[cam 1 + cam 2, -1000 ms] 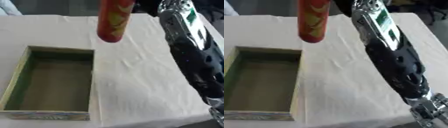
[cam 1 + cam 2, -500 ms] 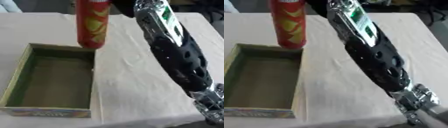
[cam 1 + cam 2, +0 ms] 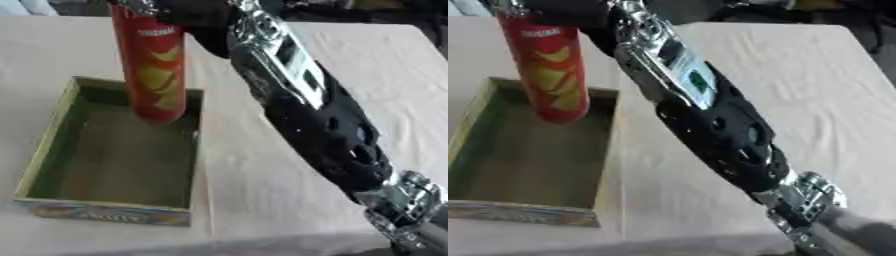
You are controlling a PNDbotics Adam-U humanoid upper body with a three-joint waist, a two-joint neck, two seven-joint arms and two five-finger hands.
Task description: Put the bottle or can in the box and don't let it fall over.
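Lowered, right hand [image 3: 188, 12] holds can [image 3: 150, 70] upright over box [image 3: 52, 130].

Even, soft daylight; both views are blurred. Glare streaks the silver plates of the right arm [image 3: 271, 45]. Beneath it, faint shadow dulls the white tablecloth [image 3: 262, 200].

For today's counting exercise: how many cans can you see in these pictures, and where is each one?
1. The red can is upright over the far end of the open box, held around its middle by the right hand. No others show.
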